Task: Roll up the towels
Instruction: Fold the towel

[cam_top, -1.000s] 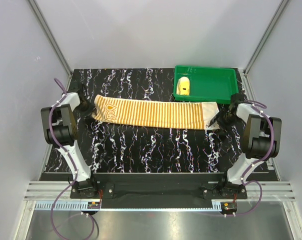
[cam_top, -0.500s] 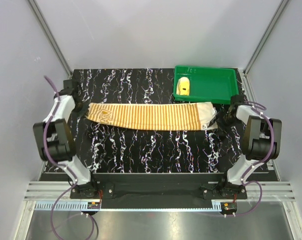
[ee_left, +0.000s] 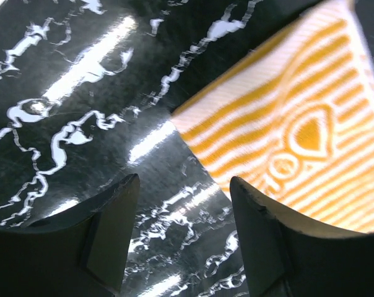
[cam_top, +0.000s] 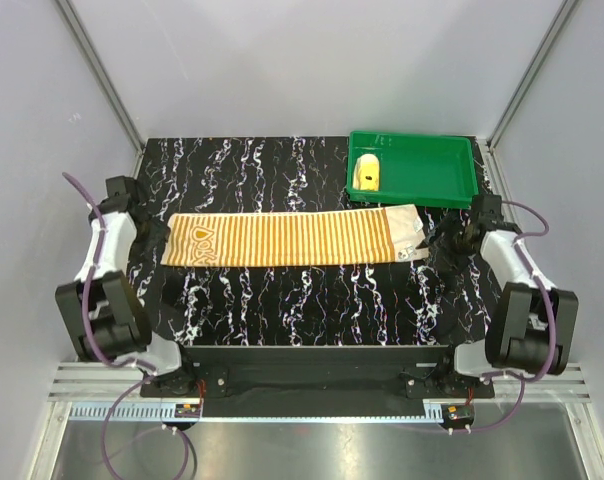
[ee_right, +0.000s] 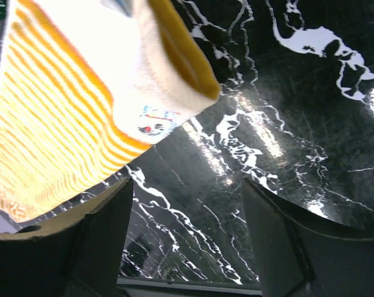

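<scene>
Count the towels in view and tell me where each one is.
2. The striped towel lies spread flat across the middle of the table. The yellow towel sits bundled in the left end of the green tray. Nothing suggests another is hidden.

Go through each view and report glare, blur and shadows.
Top external: even light, sharp, soft shadows on the table. Left wrist: white glare streaks on the glossy top, striped towel slightly soft, left end effector dark and blurred. Right wrist: towel washed out at its cream end, glare patches on the table, right end effector in shadow.
</scene>
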`<state>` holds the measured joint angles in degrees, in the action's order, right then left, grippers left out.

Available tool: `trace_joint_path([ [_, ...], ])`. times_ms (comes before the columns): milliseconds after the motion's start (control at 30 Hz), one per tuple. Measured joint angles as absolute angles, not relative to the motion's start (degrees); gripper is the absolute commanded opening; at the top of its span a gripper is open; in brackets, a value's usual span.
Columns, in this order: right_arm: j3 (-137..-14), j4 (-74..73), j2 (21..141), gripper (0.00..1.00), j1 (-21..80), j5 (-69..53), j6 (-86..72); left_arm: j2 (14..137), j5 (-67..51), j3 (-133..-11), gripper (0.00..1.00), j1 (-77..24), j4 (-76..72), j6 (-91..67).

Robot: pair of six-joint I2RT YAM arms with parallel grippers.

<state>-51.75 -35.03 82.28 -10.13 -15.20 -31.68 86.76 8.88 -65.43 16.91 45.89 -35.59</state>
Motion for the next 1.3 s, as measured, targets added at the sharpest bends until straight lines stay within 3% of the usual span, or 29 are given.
trace_joint_path([
  [200, -50.74, -31.77, 83.33, 0.76, -10.20, -18.26, -33.52, 77.93, 4.01, -61.98, 0.65, 13.96, 40.51, -35.51],
  [433, -50.68, -29.30, 91.24, 0.75, -10.46, -19.25, -35.27, 77.69, 1.45, -60.45, 0.63, 5.54, 36.99, -34.46],
  [667, -53.34, -28.47, 93.62, 0.71, -10.83, -15.77, -35.29, 76.84, -0.08, -56.45, 0.63, 4.56, 36.56, -33.39],
  [833, -55.40, -27.40, 97.45, 0.52, -10.96, -13.85, -35.40, 74.91, -0.93, -56.07, 0.63, 4.19, 36.36, -32.53],
  [1033, -57.54, -26.50, 100.49, 0.14, -11.00, -13.39, -35.55, 74.08, -1.37, -56.07, 0.62, 3.05, 36.32, -31.99],
  [1100, -57.54, -26.33, 100.49, 0.07, -11.00, -13.17, -35.79, 74.06, -1.32, -56.07, 0.62, 2.00, 36.32, -31.94],
  [1300, -56.03, -26.22, 98.78, 0.00, -11.00, -13.41, -35.55, 73.32, 2.02, -56.31, 0.62, -7.20, 36.69, -32.14],
])
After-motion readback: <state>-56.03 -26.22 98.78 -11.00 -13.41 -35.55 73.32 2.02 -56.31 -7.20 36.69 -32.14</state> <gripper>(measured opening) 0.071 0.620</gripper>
